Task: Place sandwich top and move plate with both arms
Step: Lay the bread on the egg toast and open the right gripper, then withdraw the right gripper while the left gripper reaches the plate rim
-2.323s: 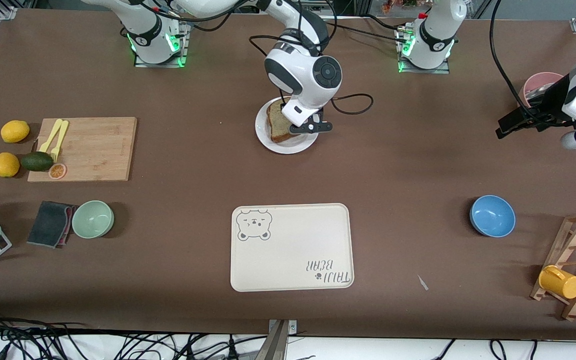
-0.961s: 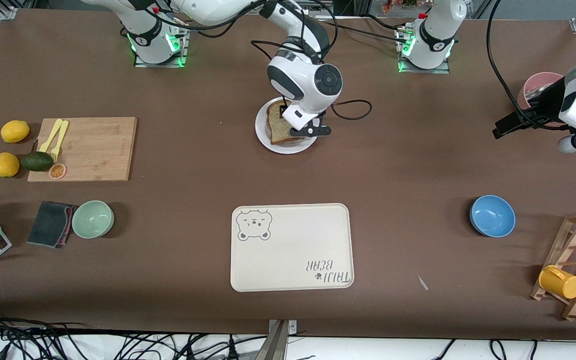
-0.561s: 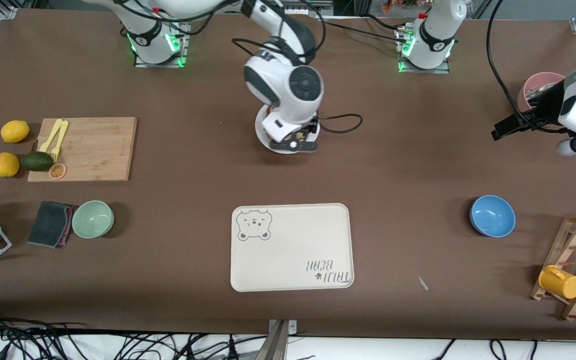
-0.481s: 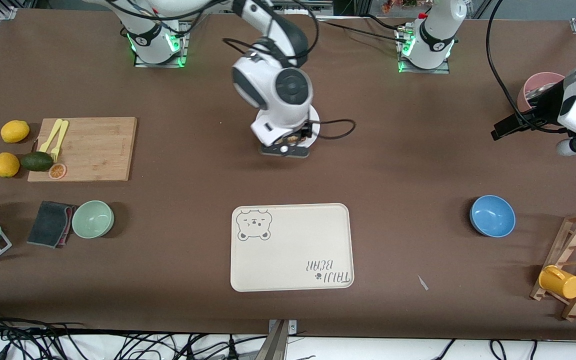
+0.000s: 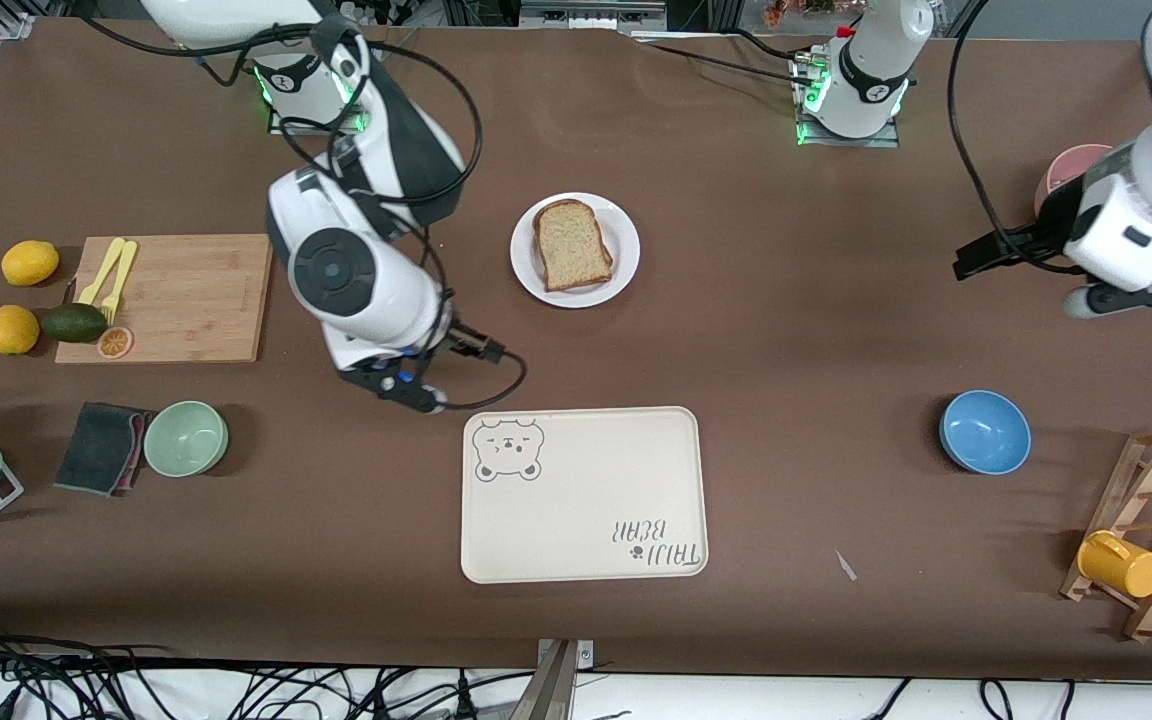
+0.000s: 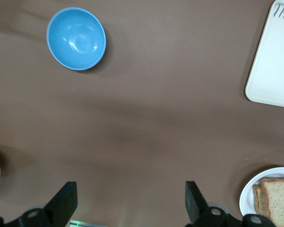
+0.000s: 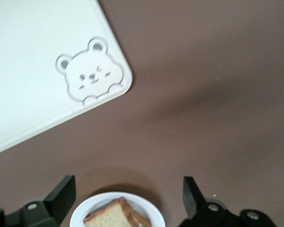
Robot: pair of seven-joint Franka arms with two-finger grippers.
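Note:
The sandwich top (image 5: 572, 245), a tan speckled bread slice, lies flat on the round white plate (image 5: 626, 262) in the middle of the table; nothing grips it. Another layer shows under the slice (image 7: 109, 218) on the plate (image 7: 85, 213) in the right wrist view. My right gripper (image 5: 401, 388) (image 7: 127, 198) hangs open and empty over bare table, between the plate and the tray's bear corner. My left gripper (image 5: 1136, 290) (image 6: 130, 201) is open and empty near the left arm's end of the table. The left wrist view catches the plate (image 6: 248, 194) and bread (image 6: 279, 198) at its edge.
The cream bear tray (image 5: 584, 492) lies nearer the camera than the plate. A blue bowl (image 5: 984, 431), a pink cup (image 5: 1076, 165) and a wooden rack with a yellow mug (image 5: 1121, 565) sit toward the left arm's end. A cutting board (image 5: 171, 297) and green bowl (image 5: 186, 438) are toward the right arm's end.
My right gripper opened, left the bread slice on the plate and swung away toward the right arm's end, down by the tray's corner. The left arm shifted slightly toward the middle.

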